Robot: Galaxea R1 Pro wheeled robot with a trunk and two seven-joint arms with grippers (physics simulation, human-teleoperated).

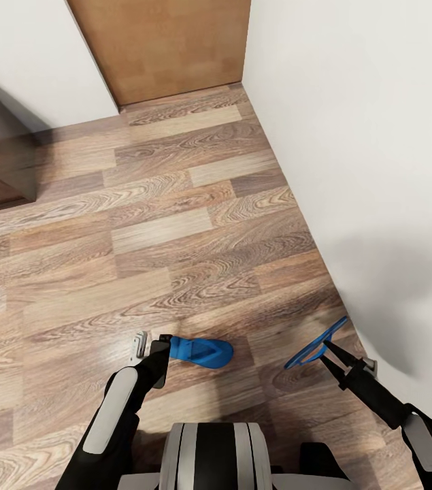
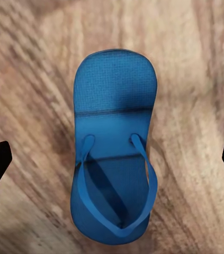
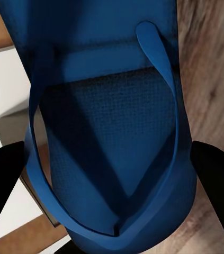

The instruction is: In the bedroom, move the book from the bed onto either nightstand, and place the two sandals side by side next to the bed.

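Wood-plank floor point(image 1: 175, 224), wall corner; one sandal per arm.
Left end effector point(image 1: 153, 350) released, sandal point(image 1: 201, 351) lengthwise ahead; right end effector point(image 1: 330, 354) clenched on second sandal point(image 1: 314, 347).

One bright blue sandal point(image 1: 202, 350) lies flat on the brown wood-plank floor point(image 1: 147, 231) of the bedroom, strap side up, its Y-shaped strap point(image 2: 117, 185) arching over the textured sole. The second sandal point(image 1: 314, 348) stands tilted on edge near the white wall point(image 1: 372, 150), well apart from the first, its sole point(image 3: 112, 132) and strap in close view
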